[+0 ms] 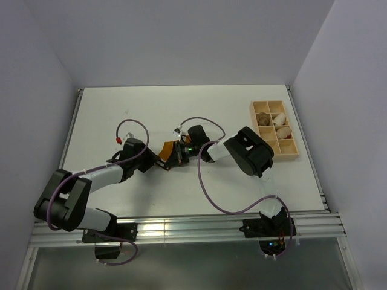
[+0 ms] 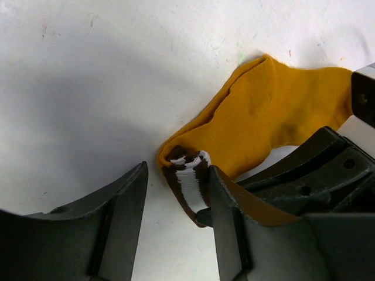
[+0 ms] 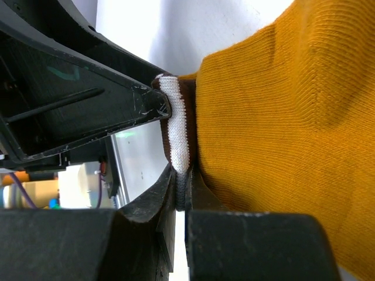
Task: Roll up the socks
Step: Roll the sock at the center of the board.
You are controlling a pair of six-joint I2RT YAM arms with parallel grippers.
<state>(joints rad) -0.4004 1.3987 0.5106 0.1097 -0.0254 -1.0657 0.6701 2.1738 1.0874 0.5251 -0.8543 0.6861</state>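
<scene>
Lying near the middle of the table (image 1: pixel 121 115), the sock (image 1: pixel 165 149) is mustard-orange with a brown-and-white striped cuff (image 2: pixel 188 181); both arms meet over it. The cuff end is curled on itself. The body of the sock spreads flat on the table beyond it, creased along one edge.

Right claw (image 3: pixel 181 175) is pressed together on the cuff — its two fingers pinch the striped band between them, and the orange fabric runs off to one side.

Left claw (image 2: pixel 179 171) stands spread around the same cuff. One finger (image 2: pixel 225 216) touches the band; the other (image 2: pixel 120 211) is apart from it, with bare table between. The two claws sit just beside each other at the cuff.

A compartmented tray (image 1: pixel 283 156) sits well apart on the right side of the table. It holds cream bundles (image 1: pixel 283 128) and one brown lump (image 1: pixel 264 119) — possibly fabric, but too small to tell.
</scene>
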